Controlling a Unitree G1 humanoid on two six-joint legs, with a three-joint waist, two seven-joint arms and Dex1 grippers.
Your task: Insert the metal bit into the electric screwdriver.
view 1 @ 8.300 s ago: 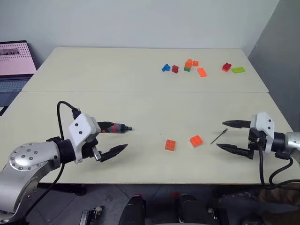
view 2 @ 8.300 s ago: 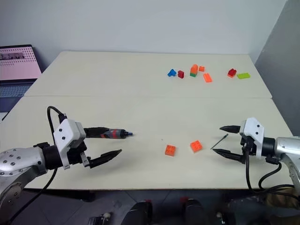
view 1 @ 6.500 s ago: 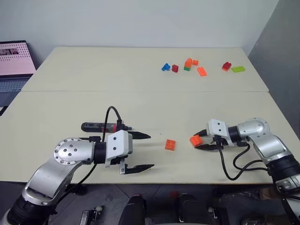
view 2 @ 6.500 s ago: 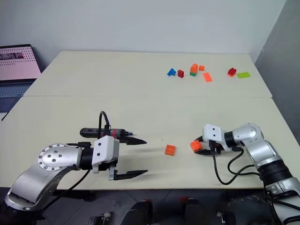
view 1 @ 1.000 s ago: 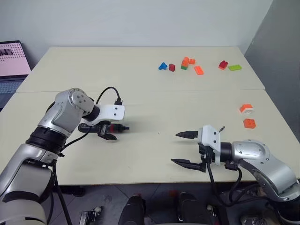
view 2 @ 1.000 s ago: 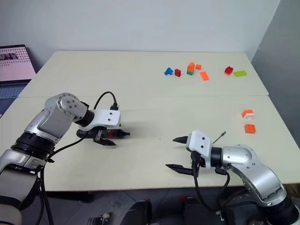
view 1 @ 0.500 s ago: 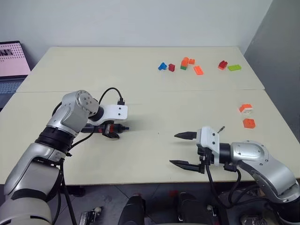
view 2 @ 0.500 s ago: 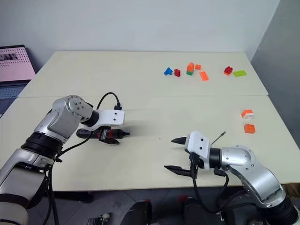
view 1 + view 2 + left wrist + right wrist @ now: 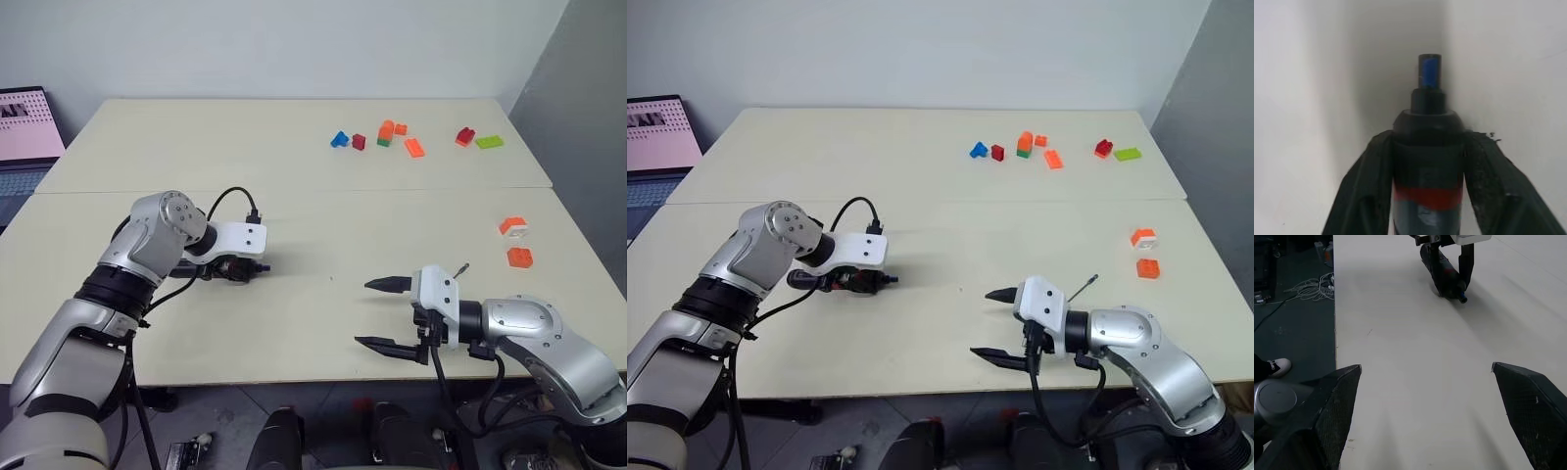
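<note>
Electric screwdriver [image 9: 220,268] left on table [image 9: 294,196] (metal bit [image 9: 458,267] right).

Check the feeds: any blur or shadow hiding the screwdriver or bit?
Left wrist view: screwdriver close and soft, grey shadow beside it, red band readable between the fingers. Left eye view: even light, bit thin but visible behind the right gripper.

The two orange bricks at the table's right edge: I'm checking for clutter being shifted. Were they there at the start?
No. The two orange bricks moved from beside the metal bit to the table edge, right of it.
</note>
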